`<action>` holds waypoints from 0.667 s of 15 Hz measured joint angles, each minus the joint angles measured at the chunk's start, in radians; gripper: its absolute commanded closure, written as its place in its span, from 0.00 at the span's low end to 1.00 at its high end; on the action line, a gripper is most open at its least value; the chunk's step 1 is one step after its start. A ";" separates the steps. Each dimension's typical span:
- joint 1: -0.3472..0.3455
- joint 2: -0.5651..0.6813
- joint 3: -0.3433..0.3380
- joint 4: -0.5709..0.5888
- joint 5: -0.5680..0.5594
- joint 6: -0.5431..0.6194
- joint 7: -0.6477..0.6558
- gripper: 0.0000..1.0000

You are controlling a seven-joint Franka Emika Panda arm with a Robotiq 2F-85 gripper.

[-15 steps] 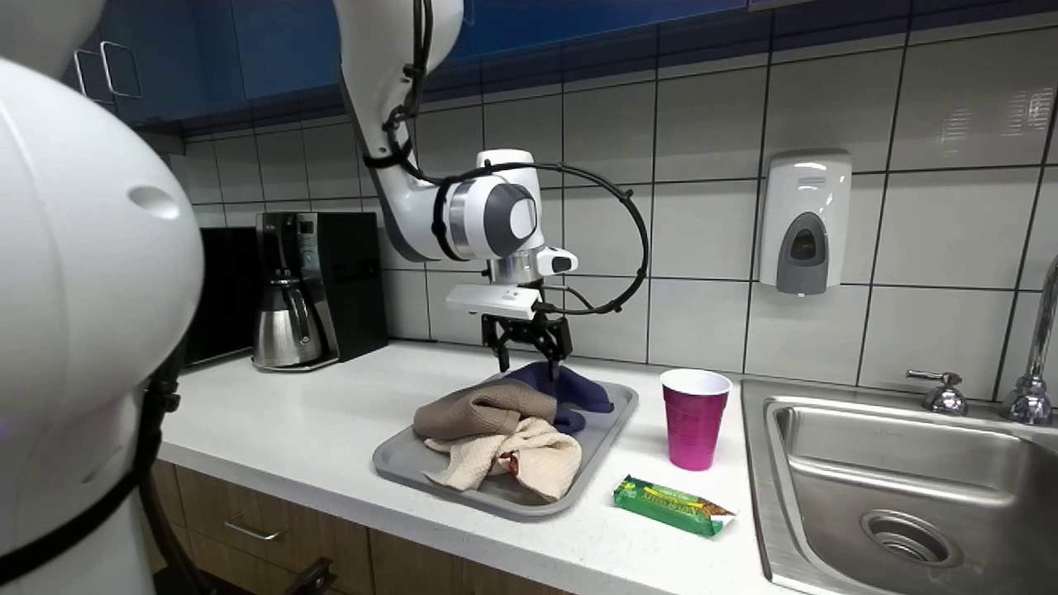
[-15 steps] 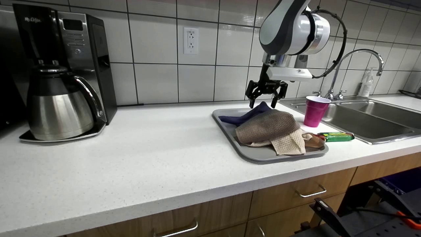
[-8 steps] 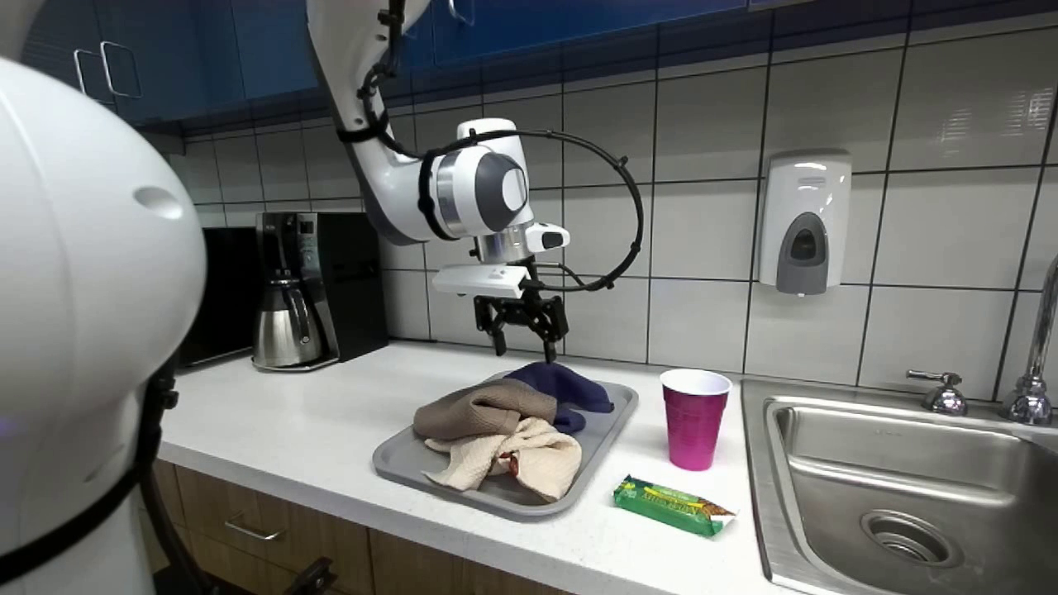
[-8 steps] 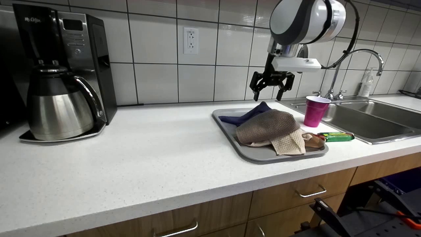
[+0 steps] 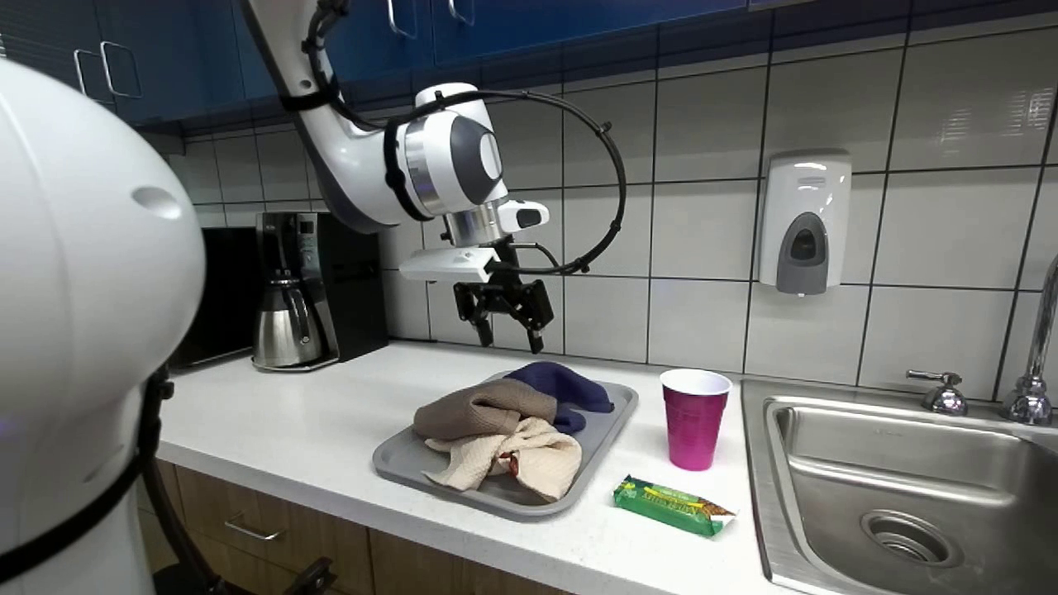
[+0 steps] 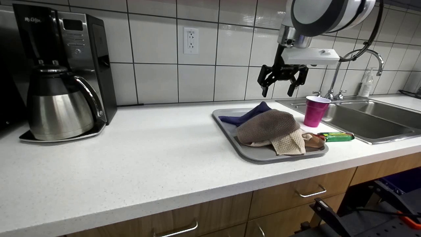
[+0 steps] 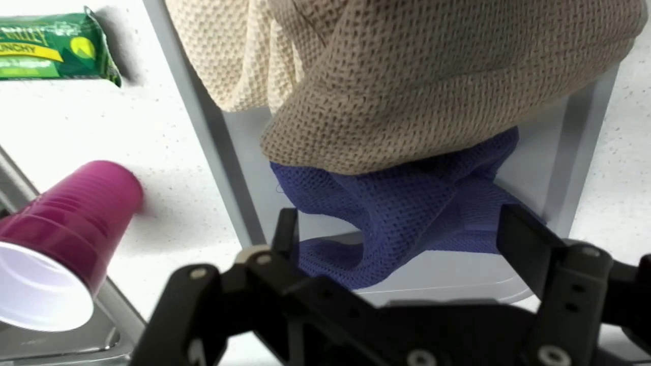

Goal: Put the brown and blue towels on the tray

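In an exterior view, the rumpled brown cloth towel (image 5: 488, 409) is at eleven o'clock on the flat gray tray (image 5: 405, 459), the floppy blue cloth towel (image 5: 564, 387) at one. I'd lift the spread, empty black gripper (image 5: 511, 340) straight up, slowly.

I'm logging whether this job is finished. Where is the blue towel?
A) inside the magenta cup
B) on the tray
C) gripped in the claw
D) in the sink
B: in both exterior views the blue towel lies on the tray, with the open claw clear above it.
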 measured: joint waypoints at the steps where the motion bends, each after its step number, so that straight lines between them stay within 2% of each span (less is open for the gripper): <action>1: -0.003 -0.021 0.005 -0.019 -0.005 -0.006 0.012 0.00; 10: -0.070 -0.213 0.042 -0.129 0.007 -0.145 0.012 0.00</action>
